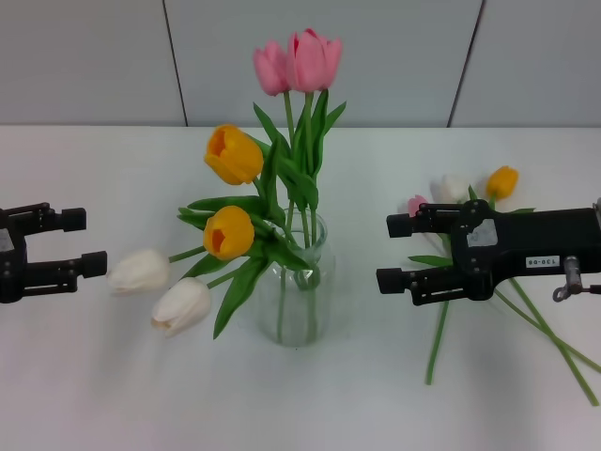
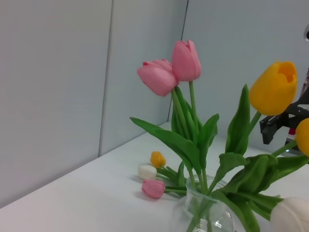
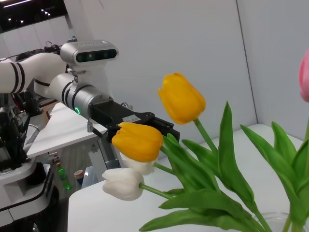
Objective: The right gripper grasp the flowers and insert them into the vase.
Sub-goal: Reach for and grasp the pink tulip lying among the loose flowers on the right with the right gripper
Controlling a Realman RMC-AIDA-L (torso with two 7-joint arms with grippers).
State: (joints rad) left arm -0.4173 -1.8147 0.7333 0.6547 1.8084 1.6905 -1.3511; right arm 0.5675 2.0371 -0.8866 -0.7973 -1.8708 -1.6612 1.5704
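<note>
The clear glass vase (image 1: 299,301) stands mid-table and holds several tulips: two pink heads (image 1: 299,61) on top, two orange ones (image 1: 232,153) lower down, and two white ones (image 1: 181,305) drooping to its left. Three more flowers (image 1: 454,188), pink, white and orange, lie on the table to the right, their stems (image 1: 435,343) running toward the front. My right gripper (image 1: 388,253) hovers over those stems, open, with nothing between its fingers. In the left wrist view the vase rim (image 2: 205,191) is close, with the lying flowers (image 2: 153,180) beyond it.
My left gripper (image 1: 89,241) stays at the table's left edge, open and empty, near the drooping white tulip (image 1: 139,271). Its arm (image 3: 82,96) shows behind the blooms in the right wrist view. A grey panelled wall (image 1: 94,56) closes off the back of the white table (image 1: 113,395).
</note>
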